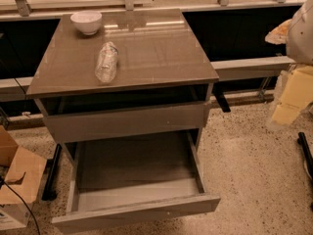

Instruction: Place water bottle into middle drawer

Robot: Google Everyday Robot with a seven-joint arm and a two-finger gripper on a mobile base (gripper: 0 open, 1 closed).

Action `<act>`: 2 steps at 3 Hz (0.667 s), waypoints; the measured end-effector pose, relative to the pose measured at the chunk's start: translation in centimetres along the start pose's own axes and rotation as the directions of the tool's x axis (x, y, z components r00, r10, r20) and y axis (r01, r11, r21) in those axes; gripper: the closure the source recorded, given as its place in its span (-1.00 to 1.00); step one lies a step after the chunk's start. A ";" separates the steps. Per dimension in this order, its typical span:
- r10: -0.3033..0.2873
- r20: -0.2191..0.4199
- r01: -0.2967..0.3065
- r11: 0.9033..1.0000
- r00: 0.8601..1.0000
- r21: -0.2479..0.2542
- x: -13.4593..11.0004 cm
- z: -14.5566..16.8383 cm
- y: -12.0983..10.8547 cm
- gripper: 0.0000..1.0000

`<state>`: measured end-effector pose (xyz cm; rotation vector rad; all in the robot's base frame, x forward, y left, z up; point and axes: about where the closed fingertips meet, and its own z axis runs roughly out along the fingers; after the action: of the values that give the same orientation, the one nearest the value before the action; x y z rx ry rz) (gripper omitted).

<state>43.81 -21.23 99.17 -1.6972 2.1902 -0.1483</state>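
On the cabinet top (161, 58) the water bottle (106, 61) lies on its side near the white bowl (86, 21), the middle drawer (137, 168) below stands open, and my gripper is in view, open and empty; I judge picking and placing both remain.

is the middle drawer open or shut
Shut: the middle drawer is the one pulled out, its bare floor showing. The bottle lies on its side on the cabinet top. The gripper is in view.
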 end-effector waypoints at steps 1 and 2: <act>0.000 0.000 0.000 1.000 1.000 0.000 0.0 0.0 0.0 -1.00; -0.010 0.059 0.010 1.000 0.998 0.009 -2.2 0.0 -0.4 -1.00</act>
<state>44.61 -19.25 99.71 -1.6865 2.1356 -0.1094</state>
